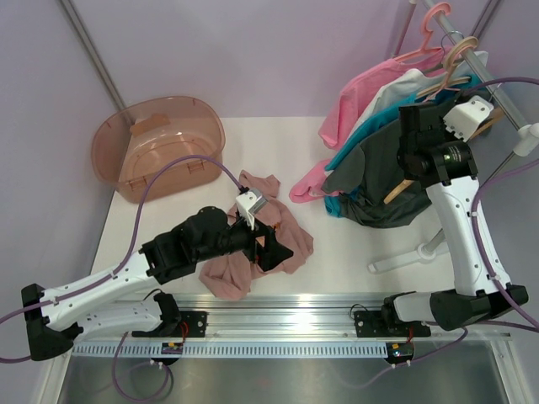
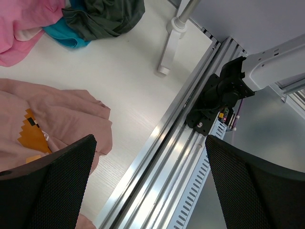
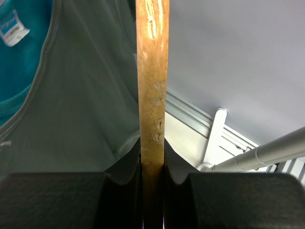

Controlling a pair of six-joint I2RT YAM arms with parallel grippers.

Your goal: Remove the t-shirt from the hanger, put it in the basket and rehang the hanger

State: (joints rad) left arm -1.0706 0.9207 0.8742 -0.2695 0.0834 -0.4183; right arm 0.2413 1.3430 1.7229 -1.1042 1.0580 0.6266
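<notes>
The mauve-pink t-shirt [image 1: 226, 271] lies crumpled on the white table, off the hanger, and its orange print shows in the left wrist view [image 2: 52, 119]. My left gripper [image 1: 274, 247] is open and empty over the shirt's right edge [image 2: 150, 141]. My right gripper [image 1: 410, 172] is shut on the wooden hanger [image 1: 397, 192] at the rack. In the right wrist view the hanger's bar [image 3: 152, 71] runs straight up from between the closed fingers [image 3: 152, 168].
A dark grey garment [image 1: 379, 202], a teal shirt [image 1: 352, 150] and a pink garment [image 1: 370, 84] hang from the rack [image 1: 472, 59], with pink hangers [image 1: 434, 21] above. A translucent brown basket [image 1: 160, 143] stands at the back left. The rack's foot [image 1: 413, 252] and a metal rail [image 1: 337, 303] lie in front.
</notes>
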